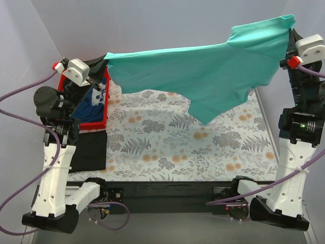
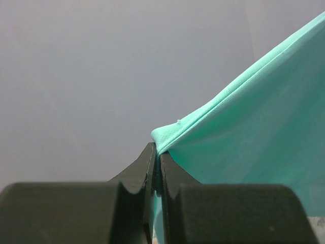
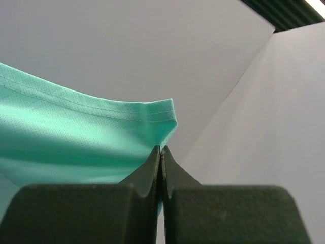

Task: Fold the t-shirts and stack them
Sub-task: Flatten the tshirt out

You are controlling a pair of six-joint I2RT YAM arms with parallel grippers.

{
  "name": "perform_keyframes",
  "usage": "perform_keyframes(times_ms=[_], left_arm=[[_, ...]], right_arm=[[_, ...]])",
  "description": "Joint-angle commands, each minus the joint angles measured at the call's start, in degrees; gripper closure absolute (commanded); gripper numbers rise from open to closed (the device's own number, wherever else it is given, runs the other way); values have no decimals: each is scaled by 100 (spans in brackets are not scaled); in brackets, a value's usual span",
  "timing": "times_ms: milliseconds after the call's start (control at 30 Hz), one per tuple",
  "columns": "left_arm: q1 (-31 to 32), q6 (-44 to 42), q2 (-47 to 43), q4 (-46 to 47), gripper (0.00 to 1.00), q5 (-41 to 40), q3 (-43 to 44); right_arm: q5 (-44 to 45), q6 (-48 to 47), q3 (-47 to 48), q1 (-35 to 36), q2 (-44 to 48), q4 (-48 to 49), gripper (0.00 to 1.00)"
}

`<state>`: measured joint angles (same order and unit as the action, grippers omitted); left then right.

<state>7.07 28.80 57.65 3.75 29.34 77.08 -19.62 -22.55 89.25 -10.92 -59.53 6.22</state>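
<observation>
Teal shirt [image 1: 203, 71] is up in the air right now, strung out like a banner between the two arms above the floral-covered bench [image 1: 152, 147]. The right end sits a fair bit higher than the left, so the whole thing slopes down to the left. Its loose lower part droops to a point over the middle of the bench.

Left hand [image 2: 157, 152] is clamped tight on one corner. In the wrist view the two fingers are pressed together with just a bit of teal edge poking out between the tips. Right hand [image 3: 161, 150] is the same deal, pinched closed on the stitched hem at the other end with no gap between the fingers.

The other two aren't being touched. Navy shirt [image 1: 97, 99] is bunched up inside the red bin [image 1: 104, 123] at the far left, white print showing, partly hidden behind the left arm. Black shirt [image 1: 90, 150] lies flat on the bench just in front of the bin, along the left edge.
</observation>
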Motion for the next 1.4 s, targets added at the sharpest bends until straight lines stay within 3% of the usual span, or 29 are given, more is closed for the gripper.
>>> perform_keyframes(times_ms=[0, 300, 500, 600, 800, 900, 967, 1067, 1133, 1167, 1233, 1267, 1367], left_arm=[[-65, 161, -60, 38, 100, -324, 79], [-66, -75, 422, -181, 100, -438, 615], [-65, 319, 1581, -121, 100, -184, 1107], [-65, 583, 2223, 282, 100, -78, 1213], [-83, 847, 3963, 732, 100, -570, 2792], [-101, 838, 4684, 847, 100, -658, 4101], [-118, 646, 5140, 481, 100, -632, 5585], [-144, 356, 5696, 319, 100, -658, 6529], [-214, 74, 5329, 634, 100, -676, 5971], [-284, 21, 4909, 1097, 100, -519, 4515], [-329, -320, 4231, 1312, 100, -36, 3390], [-329, -453, 4011, 1556, 100, 131, 2270], [-329, -1102, 3281, 1866, 96, 835, 585]], right_arm=[[626, 268, 312, -68, 46, 230, 99], [529, 66, 294, -68, -190, 512, 99], [-551, 355, 277, -51, -893, 643, 99], [-596, 725, 539, -7, -1499, 635, 99], [-403, 1375, 2041, 2, -2940, 618, 99], [-271, 1613, 3367, 2, -3591, 565, 99], [-175, 1648, 4183, 2, -3881, 547, 99], [19, 1587, 4338, 2, -3839, 923, 99], [-164, 1473, 3953, 2, -3568, 1214, 99], [-479, 1403, 2994, 2, -3331, 1441, 99], [-1087, 991, 2214, 89, -2943, 1505, 99], [-1201, 798, 1688, 125, -2776, 1531, 99], [-1728, -212, -272, 230, -2161, 1645, 99]])
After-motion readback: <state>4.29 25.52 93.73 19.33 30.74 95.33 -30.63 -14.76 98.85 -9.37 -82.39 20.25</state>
